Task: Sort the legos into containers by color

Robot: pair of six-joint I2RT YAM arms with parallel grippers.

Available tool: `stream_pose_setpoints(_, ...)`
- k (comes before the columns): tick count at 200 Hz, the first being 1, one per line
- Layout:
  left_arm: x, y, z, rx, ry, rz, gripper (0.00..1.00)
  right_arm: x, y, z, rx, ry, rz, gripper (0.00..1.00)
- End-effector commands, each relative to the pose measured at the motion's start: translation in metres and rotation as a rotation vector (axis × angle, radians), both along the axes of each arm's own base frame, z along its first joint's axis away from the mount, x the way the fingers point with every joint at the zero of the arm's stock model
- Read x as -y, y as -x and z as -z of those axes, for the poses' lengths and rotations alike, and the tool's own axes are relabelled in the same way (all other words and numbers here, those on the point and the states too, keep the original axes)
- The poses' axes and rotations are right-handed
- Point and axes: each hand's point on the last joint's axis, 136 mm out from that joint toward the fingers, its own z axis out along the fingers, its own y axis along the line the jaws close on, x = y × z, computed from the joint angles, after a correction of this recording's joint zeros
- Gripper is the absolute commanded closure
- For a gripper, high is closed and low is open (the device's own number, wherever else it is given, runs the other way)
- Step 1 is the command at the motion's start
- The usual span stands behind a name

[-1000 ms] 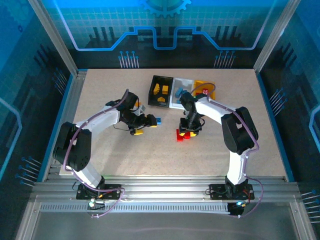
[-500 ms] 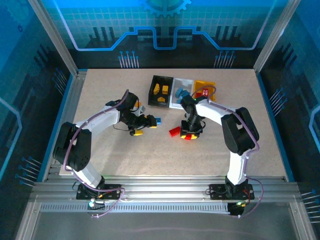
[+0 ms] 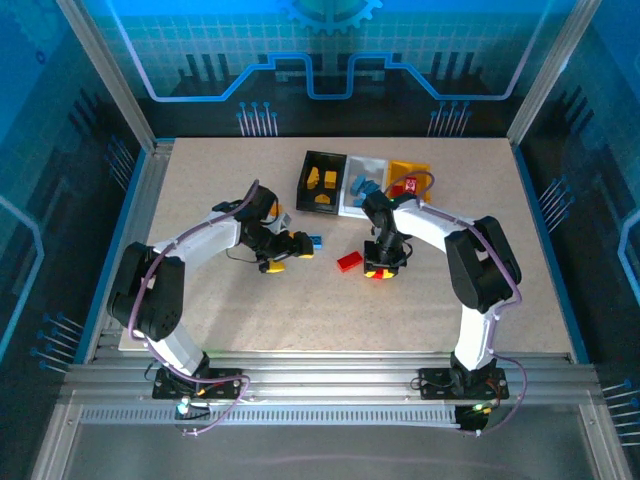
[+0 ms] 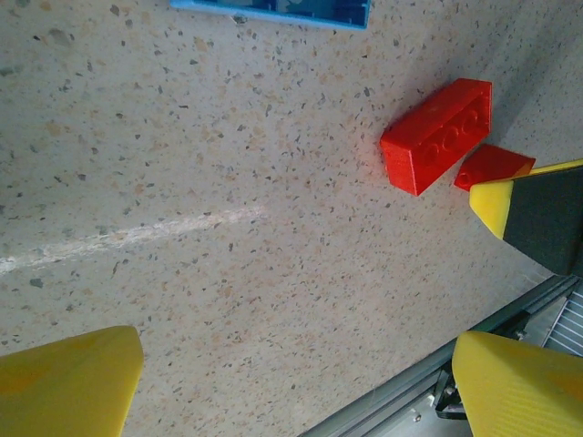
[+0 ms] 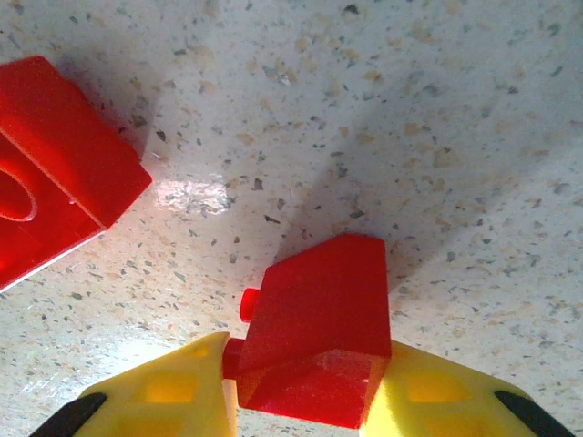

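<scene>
Pinching a red lego (image 5: 314, 332) are the right jaws; left jaws stand spread.

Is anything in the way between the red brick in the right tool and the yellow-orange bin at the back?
Nothing visible does. The right tool grips the red brick, and the table toward the yellow-orange bin looks bare, though the arm's own link hides part of it. The loose red brick lies off to the left.
</scene>
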Motion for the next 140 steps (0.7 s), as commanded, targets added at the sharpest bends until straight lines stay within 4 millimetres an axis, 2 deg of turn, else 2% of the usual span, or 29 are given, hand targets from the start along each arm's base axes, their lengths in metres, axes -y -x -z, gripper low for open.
stream_pose_setpoints(1, 0.0, 0.007, 0.0, -0.01, -0.005, 0.028, 0.11, 0.006, -0.014, -0.03, 0.065, -0.004, 0.02, 0.67)
stream_pose_setpoints(40, -0.001, 0.007, -0.001, -0.001, -0.015, 0.035, 0.1, 0.025, -0.065, -0.086, 0.205, -0.048, 0.092, 0.67)
stream_pose_setpoints(64, -0.001, 0.007, -0.005, 0.024, -0.022, 0.058, 0.1, 0.045, -0.102, -0.102, 0.258, -0.074, 0.166, 0.67)
stream_pose_setpoints(79, -0.002, 0.006, -0.008, 0.039, -0.029, 0.069, 0.08, 0.055, -0.123, -0.103, 0.279, -0.076, 0.2, 0.67)
stream_pose_setpoints(104, -0.003, 0.005, -0.01, 0.042, -0.04, 0.074, 0.06, 0.068, -0.152, -0.087, 0.267, -0.07, 0.243, 0.67)
stream_pose_setpoints(140, -0.005, 0.006, -0.014, 0.037, -0.053, 0.073, 0.05, 0.078, -0.175, -0.066, 0.243, -0.062, 0.279, 0.63)
